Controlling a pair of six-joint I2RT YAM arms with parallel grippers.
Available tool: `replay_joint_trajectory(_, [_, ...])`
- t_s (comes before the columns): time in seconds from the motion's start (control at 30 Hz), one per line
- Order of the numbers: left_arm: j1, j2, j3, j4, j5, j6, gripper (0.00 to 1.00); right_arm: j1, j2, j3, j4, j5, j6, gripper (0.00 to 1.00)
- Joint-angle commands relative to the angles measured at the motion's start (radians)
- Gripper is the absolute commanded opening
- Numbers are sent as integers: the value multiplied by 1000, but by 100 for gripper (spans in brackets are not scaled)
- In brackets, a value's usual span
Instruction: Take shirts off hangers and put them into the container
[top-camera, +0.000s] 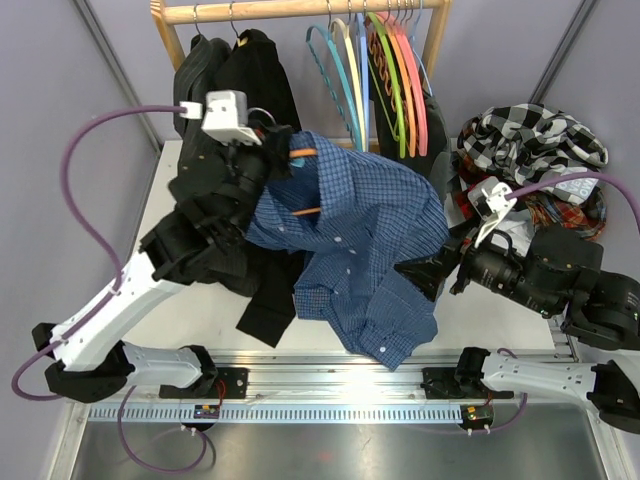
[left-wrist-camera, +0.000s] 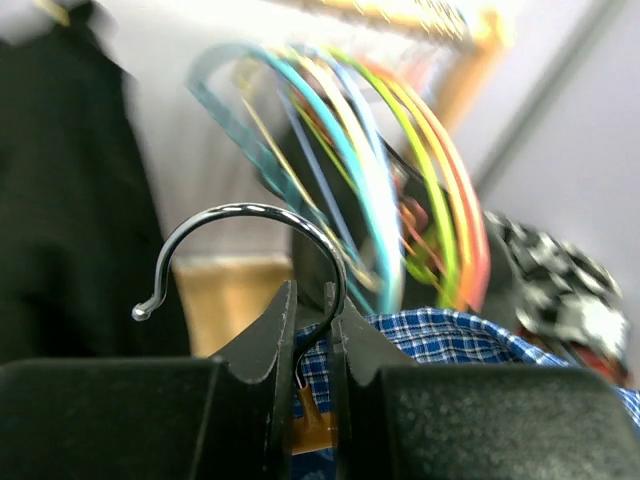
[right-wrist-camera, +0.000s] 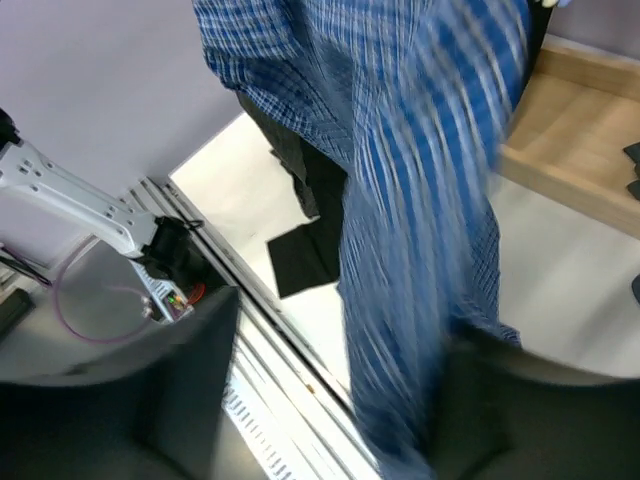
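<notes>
Robotics laboratory test cell

Two white-and-black jointed robot arms (top-camera: 100, 312) are bolted to a slotted aluminium mounting rail (top-camera: 340, 374) at the near edge of a flat white table (top-camera: 200, 310); purple sheathed cables (top-camera: 140, 110) loop from the wrist cameras; plain lilac-grey backdrop panels (top-camera: 50, 80) and grey diagonal metal struts (top-camera: 112, 60) enclose the bench; a bare wooden garment rail frame (top-camera: 280, 10) carries thin curved plastic hangers in mixed colours (top-camera: 385, 70).

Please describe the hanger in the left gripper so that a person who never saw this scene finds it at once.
Below the wooden rail drapes the blue checked shirt. The orange hanger sits inside its collar, its metal hook pinched in the left gripper. Unlike the bare coloured hangers up there, it carries a shirt.
</notes>
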Motion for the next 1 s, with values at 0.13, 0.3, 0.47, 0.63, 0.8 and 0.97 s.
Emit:
replay_joint_trajectory(0.13, [46, -110, 19, -42, -63, 19, 0, 9, -48, -17, 29, 92, 13, 0])
replay_joint_trajectory(0.3, [45, -216, -147, -130, 9, -87, 0, 9, -85, -12, 28, 222, 8, 0])
replay_joint_trajectory(0.47, [45, -331, -299, -240, -35, -134, 0, 8, -178, 5, 32, 433, 8, 0])
replay_joint_trajectory(0.63, [45, -440, -421, -364, -149, -174, 0, 9, -336, -21, 139, 636, -26, 0])
replay_joint_trajectory(0.8, [45, -541, -480, -406, -223, -219, 0, 8, -355, -24, 189, 951, -52, 0])
replay_joint_trajectory(0.97, [45, -649, -509, -363, -243, -223, 0, 8, -263, -18, 131, 1192, -32, 0])
